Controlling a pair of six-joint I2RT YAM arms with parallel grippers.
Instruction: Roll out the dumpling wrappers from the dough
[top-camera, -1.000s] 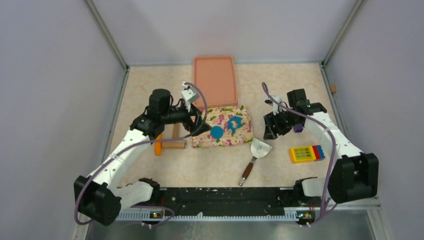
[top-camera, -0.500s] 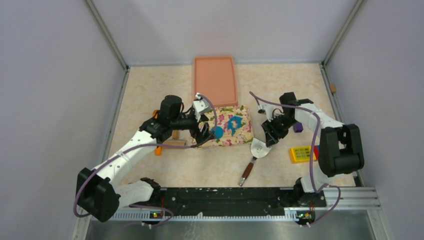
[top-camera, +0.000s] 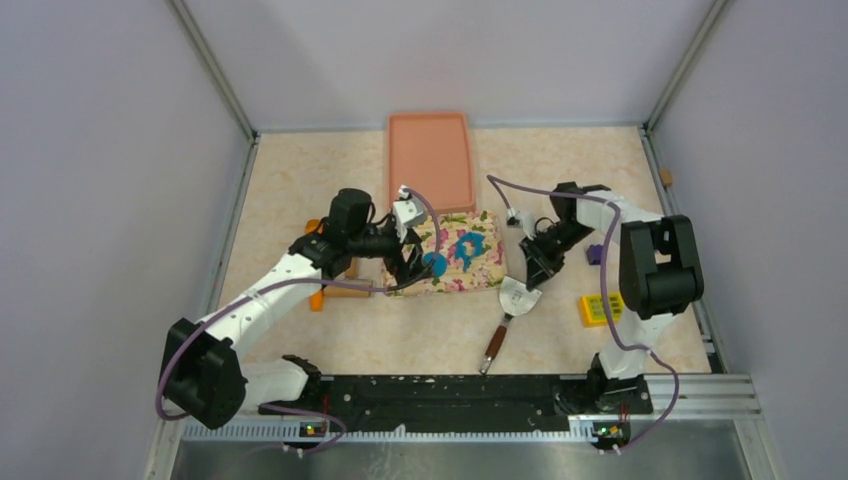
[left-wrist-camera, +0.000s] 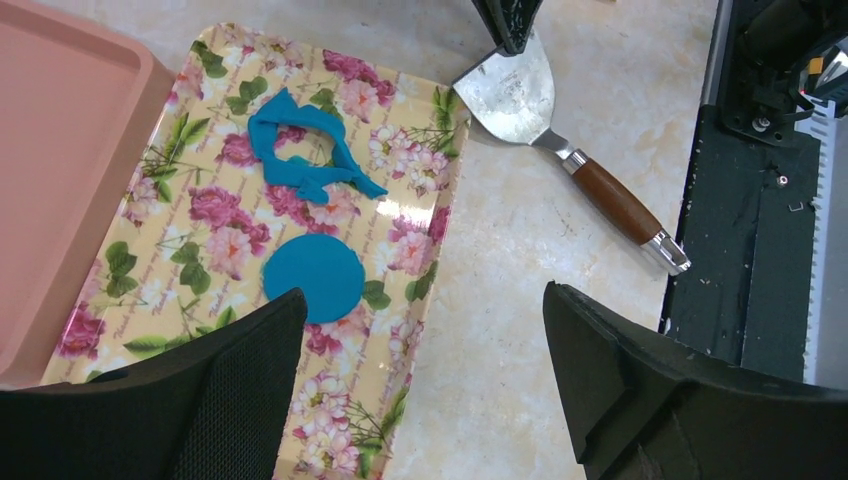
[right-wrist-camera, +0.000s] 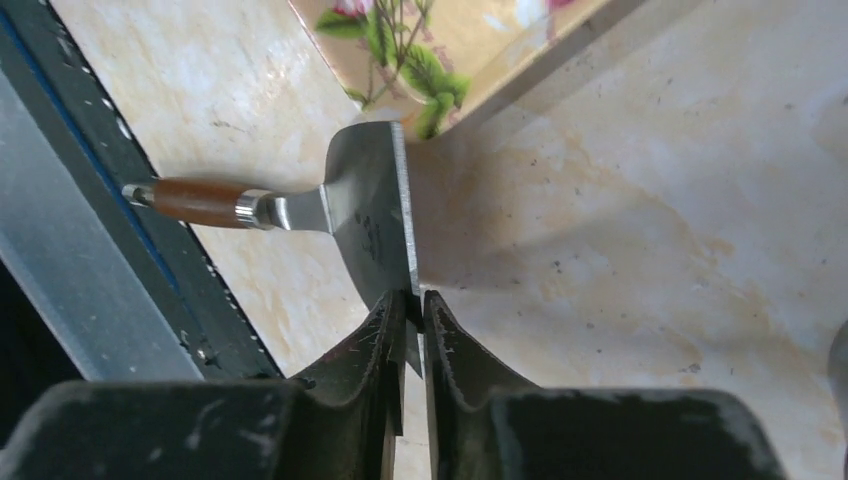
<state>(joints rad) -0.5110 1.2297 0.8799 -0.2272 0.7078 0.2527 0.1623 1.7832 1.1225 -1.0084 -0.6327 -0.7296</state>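
A round blue dumpling wrapper (left-wrist-camera: 313, 277) lies flat on the flowered tray (left-wrist-camera: 440, 230), with a ragged blue dough scrap (left-wrist-camera: 305, 150) with a hole just beyond it. My left gripper (left-wrist-camera: 422, 300) hovers open over the tray's near edge, nothing between its fingers; from above it (top-camera: 405, 262) partly covers the wrapper (top-camera: 437, 264). My right gripper (right-wrist-camera: 413, 300) is shut on the edge of the metal scraper's blade (right-wrist-camera: 370, 210), which rests on the table right of the tray (top-camera: 520, 295). Its wooden handle (right-wrist-camera: 195, 200) points toward the arm bases.
A pink tray (top-camera: 430, 160) stands behind the flowered tray. A wooden roller and a separate orange tool lie under the left arm. A small purple block (top-camera: 596, 256) and a yellow-red-blue toy brick (top-camera: 600, 308) sit on the right. The black base rail (top-camera: 450, 390) runs along the near edge.
My right gripper has swung left and down to the scraper and closed on its blade. My left gripper has moved right over the flowered tray's near edge, staying open.
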